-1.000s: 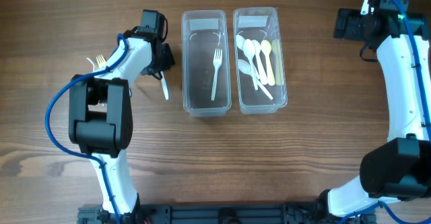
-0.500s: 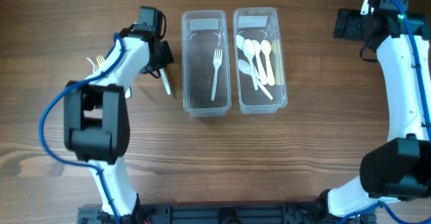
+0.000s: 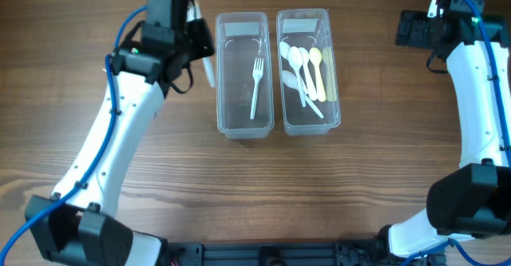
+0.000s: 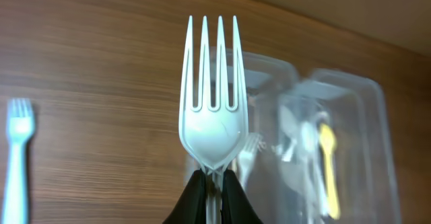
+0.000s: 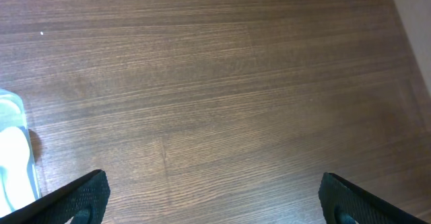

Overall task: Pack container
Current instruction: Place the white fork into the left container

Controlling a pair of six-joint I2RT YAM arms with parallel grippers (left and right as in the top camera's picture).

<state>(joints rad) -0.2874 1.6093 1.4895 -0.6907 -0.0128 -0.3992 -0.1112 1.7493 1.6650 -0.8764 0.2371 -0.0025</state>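
Observation:
My left gripper (image 3: 200,44) is shut on the handle of a white plastic fork (image 3: 209,70) and holds it above the table, just left of the left clear container (image 3: 222,98). In the left wrist view the fork (image 4: 211,103) stands tines-up from the jaws (image 4: 214,196). That container holds one white fork (image 3: 255,86). The right clear container (image 3: 334,98) holds several white spoons (image 3: 297,62) and a yellowish one. My right gripper (image 3: 415,28) is open and empty at the far right; its fingers (image 5: 215,197) frame bare wood.
Another white fork (image 4: 19,157) lies on the table to the left of the containers; my left arm hides it in the overhead view. A corner of the right container (image 5: 10,150) shows at the left edge of the right wrist view.
My left gripper has lifted the fork off the table and carried it up and right, toward the far end of the left container. The right arm has not moved.

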